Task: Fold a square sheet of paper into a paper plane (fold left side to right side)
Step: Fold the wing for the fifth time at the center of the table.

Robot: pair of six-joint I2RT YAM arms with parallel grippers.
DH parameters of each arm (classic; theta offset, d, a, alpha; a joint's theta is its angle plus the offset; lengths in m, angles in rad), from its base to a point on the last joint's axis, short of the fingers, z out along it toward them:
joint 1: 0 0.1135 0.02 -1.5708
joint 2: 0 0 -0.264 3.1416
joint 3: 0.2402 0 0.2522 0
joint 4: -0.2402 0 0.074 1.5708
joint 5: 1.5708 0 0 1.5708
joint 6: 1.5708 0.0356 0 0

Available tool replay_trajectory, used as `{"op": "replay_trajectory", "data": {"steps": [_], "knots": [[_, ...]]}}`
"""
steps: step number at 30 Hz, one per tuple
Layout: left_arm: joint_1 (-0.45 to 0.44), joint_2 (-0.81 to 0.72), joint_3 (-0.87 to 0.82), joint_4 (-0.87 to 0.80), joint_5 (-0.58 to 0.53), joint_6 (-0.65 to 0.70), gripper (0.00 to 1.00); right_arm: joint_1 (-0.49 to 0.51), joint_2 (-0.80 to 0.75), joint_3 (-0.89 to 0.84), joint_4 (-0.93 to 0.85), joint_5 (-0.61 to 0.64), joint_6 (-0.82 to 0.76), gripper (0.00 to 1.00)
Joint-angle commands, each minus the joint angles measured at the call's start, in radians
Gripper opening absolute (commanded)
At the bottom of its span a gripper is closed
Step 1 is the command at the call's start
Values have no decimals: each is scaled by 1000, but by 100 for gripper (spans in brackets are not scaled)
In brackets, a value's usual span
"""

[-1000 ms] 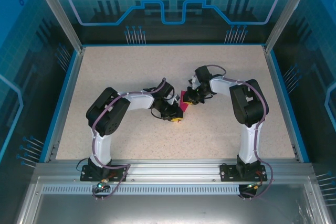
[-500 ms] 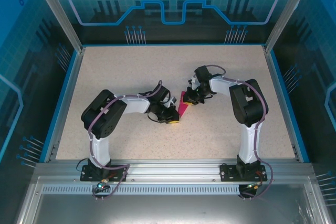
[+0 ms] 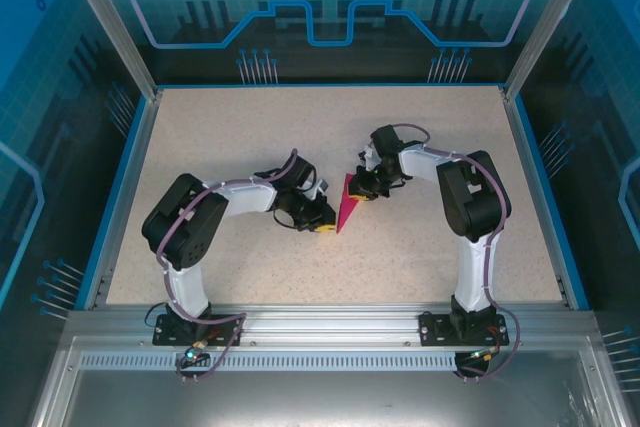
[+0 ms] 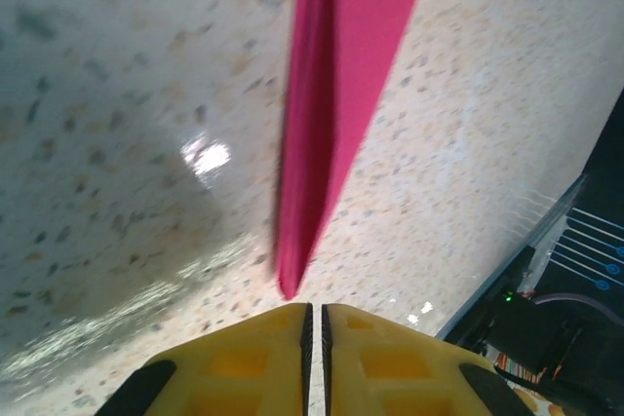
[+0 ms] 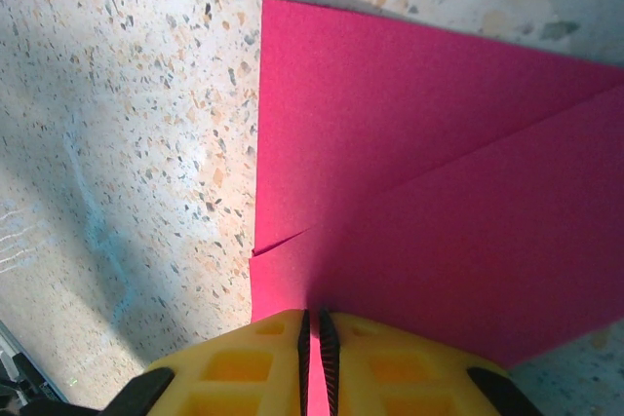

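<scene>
The right tool has its two yellow fingers pressed together on the near edge of the paper plane. The magenta paper runs into the thin slit between them, so the tool is closed on the plane. Straight ahead of this tool the paper lies flat on the speckled desk. An upper layer crosses it along a slanting edge, and a small step in the outline sits just left of the fingertips.

The left tool is also closed, with only a hairline between its yellow fingers and no paper in that line. The sharp tip of the paper plane ends just ahead of its fingertips. From there the plane widens away from the tool, its centre crease showing as a darker strip. Whether the tip touches the fingers cannot be told.

From above, the paper plane lies as a narrow pink dart between the left tool and the right tool, around the middle of the desk.
</scene>
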Motion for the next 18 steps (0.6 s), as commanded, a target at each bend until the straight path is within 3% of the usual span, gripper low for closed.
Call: {"op": "replay_trajectory", "data": {"steps": [1,10,18], "knots": [[2,21,57,-11,51,0,14,4,39,0,-52,64,-16,16],[-15,146,119,8,84,5,15,8,30,1,-45,55,-15,16],[-18,125,33,-27,38,28,15,5,9,9,-47,67,-15,17]]}}
